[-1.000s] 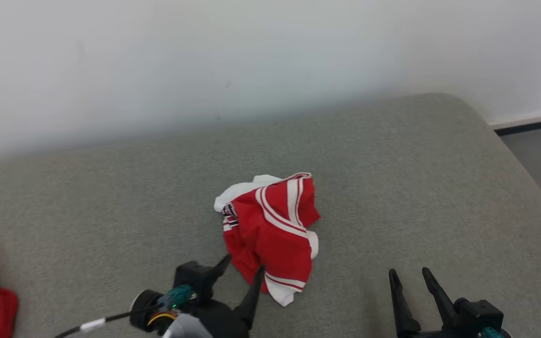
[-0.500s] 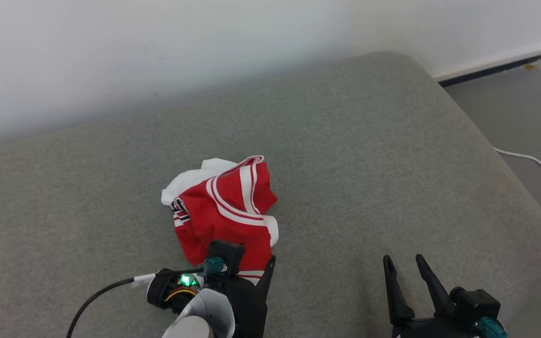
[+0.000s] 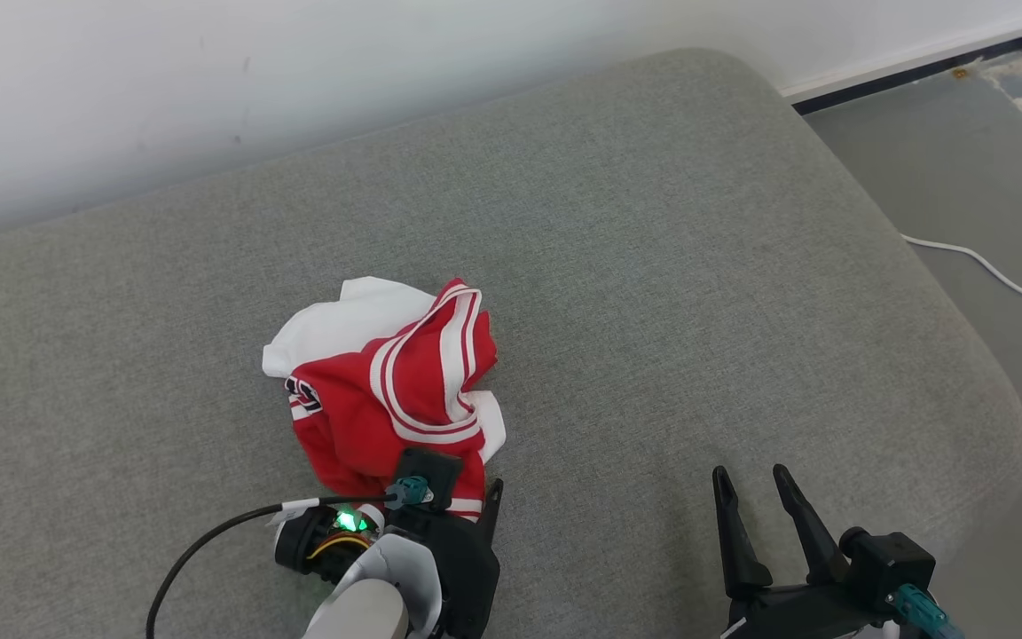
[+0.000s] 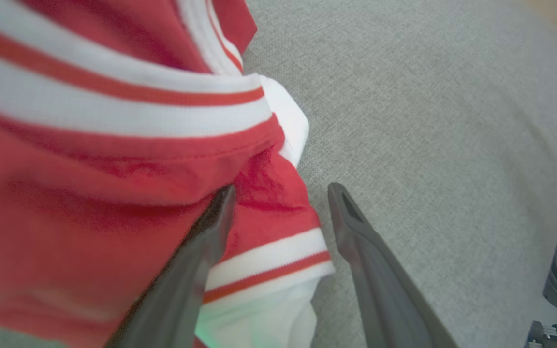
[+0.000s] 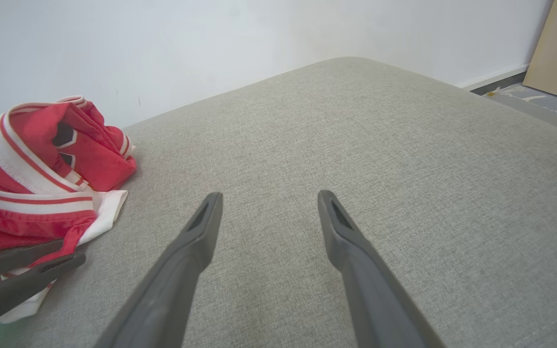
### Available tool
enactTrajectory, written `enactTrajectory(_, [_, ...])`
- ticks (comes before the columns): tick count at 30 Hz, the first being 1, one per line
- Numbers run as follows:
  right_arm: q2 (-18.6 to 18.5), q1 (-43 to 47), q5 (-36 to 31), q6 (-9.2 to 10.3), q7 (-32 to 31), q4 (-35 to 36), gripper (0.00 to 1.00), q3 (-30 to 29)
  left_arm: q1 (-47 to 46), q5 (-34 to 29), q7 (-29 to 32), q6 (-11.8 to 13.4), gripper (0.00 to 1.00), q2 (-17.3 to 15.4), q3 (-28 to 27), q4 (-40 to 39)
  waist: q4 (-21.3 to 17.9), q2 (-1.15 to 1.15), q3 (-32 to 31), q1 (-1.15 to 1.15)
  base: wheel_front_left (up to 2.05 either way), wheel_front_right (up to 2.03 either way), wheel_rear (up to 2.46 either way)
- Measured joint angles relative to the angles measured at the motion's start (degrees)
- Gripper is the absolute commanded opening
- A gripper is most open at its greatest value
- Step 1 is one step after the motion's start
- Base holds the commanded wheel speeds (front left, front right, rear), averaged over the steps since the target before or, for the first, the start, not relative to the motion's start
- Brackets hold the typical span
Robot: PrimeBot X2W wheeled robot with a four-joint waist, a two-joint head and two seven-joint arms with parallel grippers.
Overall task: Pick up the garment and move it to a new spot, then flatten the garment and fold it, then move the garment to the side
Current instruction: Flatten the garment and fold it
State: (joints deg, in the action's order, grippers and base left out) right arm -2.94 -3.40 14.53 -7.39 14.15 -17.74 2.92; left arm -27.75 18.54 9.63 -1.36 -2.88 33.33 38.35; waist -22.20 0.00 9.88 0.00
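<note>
Head downward, wrists low; shared garment (image 3: 358,415)

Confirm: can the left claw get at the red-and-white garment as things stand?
Probably yes. The left claw is open and straddles the striped near edge of the garment, one finger over the fabric, one over the cushion; nothing lies between.

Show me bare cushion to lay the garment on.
Bare cushion runs from the garment right to the rounded edge, past the open right gripper, and back to the wall. Crowded: the garment's near hem, where the open left gripper straddles it.
</note>
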Motion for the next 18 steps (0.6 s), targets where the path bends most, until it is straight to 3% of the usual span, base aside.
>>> enactTrajectory(1, [-0.01, -0.04, 0.00, 0.00, 0.02, -0.14, 1.00, -0.02, -0.21, 0.47, -0.46, 0.21, 0.29, -0.01, 0.40, 0.25, 0.07, 0.00, 0.00, 0.00, 0.00, 0.00, 0.00])
enactTrajectory(2, [0.00, -0.09, 0.01, 0.00, 0.08, -0.25, 1.00, -0.03, -0.41, 0.96, -1.07, 0.35, 0.00, -0.03, 0.75, 0.38, 0.17, 0.00, -0.02, 0.00, 0.00, 0.00, 0.00])
enactTrajectory(10, [0.00, -0.54, 0.01, 0.00, 0.49, -1.08, 1.00, 0.25, -1.82, 3.46, -3.46, 0.41, 0.00, -0.02, 3.52, 0.55, 1.54, 0.01, -0.67, 0.00, 0.00, 0.00, 0.00])
enactTrajectory(18, [0.00, -0.90, 0.42, 0.00, 0.53, -1.80, 1.00, 0.88, -8.88, 5.79, -7.51, -0.22, 0.00, -0.04, 4.67, -2.19, 2.17, 0.00, -1.51, 0.00, 0.00, 0.00, 0.00])
